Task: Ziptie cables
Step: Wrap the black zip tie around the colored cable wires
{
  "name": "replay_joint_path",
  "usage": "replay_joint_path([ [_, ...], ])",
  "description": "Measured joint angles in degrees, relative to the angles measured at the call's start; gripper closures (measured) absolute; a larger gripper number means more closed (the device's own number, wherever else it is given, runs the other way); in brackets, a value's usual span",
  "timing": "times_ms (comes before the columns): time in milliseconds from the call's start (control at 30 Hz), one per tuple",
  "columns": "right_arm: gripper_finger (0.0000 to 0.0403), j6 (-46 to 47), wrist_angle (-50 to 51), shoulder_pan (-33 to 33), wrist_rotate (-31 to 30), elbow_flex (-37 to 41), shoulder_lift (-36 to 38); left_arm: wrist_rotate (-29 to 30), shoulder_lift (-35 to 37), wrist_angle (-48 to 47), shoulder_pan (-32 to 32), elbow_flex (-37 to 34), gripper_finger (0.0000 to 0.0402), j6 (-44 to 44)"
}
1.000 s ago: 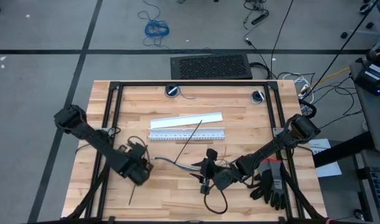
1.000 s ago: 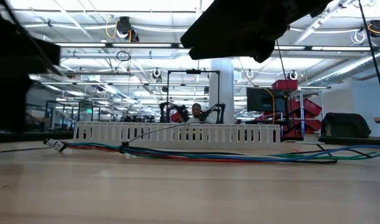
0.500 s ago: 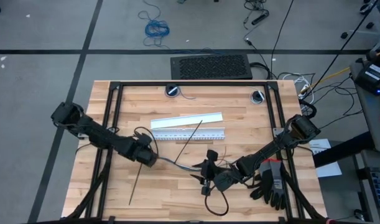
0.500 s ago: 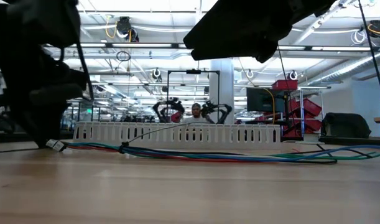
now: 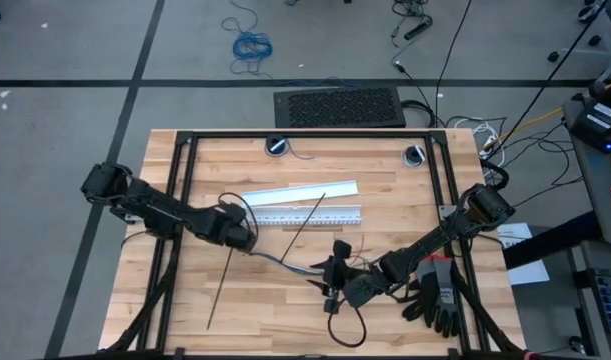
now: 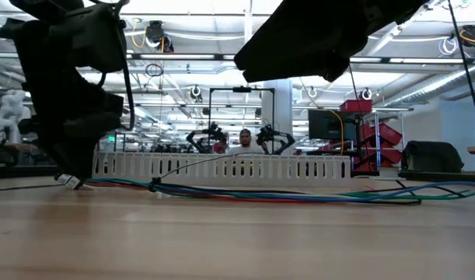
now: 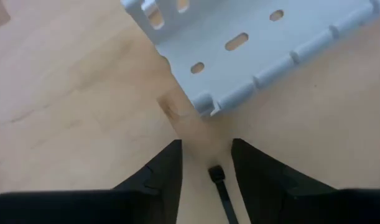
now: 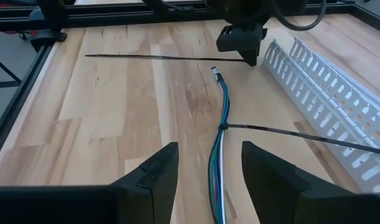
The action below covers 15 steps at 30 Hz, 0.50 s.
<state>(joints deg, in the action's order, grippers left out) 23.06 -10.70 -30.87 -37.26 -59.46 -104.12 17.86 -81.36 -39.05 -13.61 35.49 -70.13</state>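
The cables lie on the wood as a thin blue, green, red and grey bundle, also seen in the low view. One black ziptie meets the bundle at a small dark lump and runs off toward the white slotted strip. The second ziptie lies flat. Its head sits between the open fingers of my left gripper, which stands low at the strip's left end and touches nothing. My right gripper hovers open above the bundle.
A flat white strip lies beyond the slotted one. Black gloves and a black cord loop sit near the table's right near corner. The black frame rails border the wood. A person shows far behind the table.
My left gripper has moved from the near-left part of the table toward the far edge and a little right, along the loose ziptie to its head end by the white slotted strip. The ziptie's length, hidden under the gripper before, now shows. The right arm kept still.
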Motion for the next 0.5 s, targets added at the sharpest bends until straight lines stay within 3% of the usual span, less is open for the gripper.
replay_joint_path([
  [500, 0.0238, 1.78, 1.42, 0.0, 0.07, 0.0, -0.02, -3.49, 0.2, 0.92, -1.34, -0.2, 0.0271, -0.02],
])
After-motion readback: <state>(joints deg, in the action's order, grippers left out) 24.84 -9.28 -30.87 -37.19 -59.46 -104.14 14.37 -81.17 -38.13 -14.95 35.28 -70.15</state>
